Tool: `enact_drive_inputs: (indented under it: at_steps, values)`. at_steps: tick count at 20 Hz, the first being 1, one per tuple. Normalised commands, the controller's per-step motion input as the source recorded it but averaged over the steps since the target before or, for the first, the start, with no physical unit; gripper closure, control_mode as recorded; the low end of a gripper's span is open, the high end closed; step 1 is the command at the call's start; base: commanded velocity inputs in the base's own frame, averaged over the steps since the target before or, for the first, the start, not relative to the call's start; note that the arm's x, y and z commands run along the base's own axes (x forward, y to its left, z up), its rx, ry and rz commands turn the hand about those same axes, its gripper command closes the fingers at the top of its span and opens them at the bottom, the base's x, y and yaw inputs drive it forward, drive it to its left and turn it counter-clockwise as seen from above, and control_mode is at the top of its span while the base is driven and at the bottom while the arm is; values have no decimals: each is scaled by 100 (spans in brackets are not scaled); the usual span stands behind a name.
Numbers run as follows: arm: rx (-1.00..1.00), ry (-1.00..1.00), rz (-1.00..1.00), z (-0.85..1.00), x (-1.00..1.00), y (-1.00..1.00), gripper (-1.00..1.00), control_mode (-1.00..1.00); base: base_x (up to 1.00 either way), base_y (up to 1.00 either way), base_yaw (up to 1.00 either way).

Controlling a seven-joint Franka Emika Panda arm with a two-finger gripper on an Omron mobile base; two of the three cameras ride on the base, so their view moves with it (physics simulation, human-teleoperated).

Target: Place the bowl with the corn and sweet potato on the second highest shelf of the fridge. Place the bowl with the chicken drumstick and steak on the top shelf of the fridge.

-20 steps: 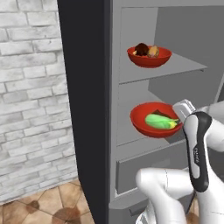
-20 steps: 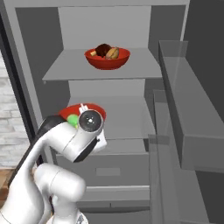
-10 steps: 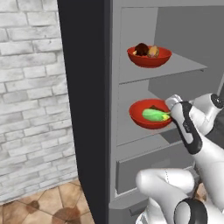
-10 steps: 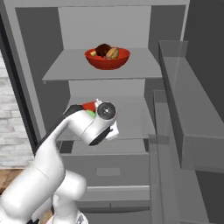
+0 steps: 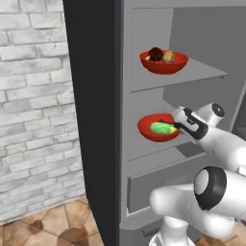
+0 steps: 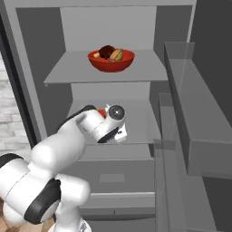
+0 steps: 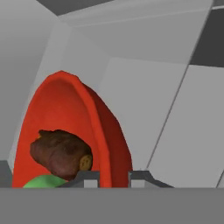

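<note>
Corn bowl (image 5: 157,129) at second shelf (image 6: 140,122), clamped by gripper (image 7: 113,177).
Fingertips pinch its rim; meat bowl (image 6: 111,59) sits at 12 o'clock on top shelf (image 6: 149,68).

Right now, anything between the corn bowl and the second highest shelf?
Nothing visible. The gripper is shut on the rim of the bowl with the corn and sweet potato, which hangs just over the second highest shelf, open space below it.

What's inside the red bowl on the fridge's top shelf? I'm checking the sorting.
The top-shelf bowl holds a dark chunk, the drumstick, and a tan steak beside it. The bowl's near wall hides their undersides and the bowl's bottom.
</note>
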Motion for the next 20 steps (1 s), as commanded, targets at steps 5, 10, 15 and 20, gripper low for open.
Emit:
enact_drive_inputs:
  at_steps: [5,10,15,20]
  values:
    - [-2,0,0,-36,38,0,100,-100,0,0,0]
    - [-3,0,0,-38,23,0,100,-100,0,0,0]
    - [-4,-1,-7,-2,60,0,100,-100,0,0,0]
    - [0,0,-3,-1,41,0,-100,-100,0,0,0]
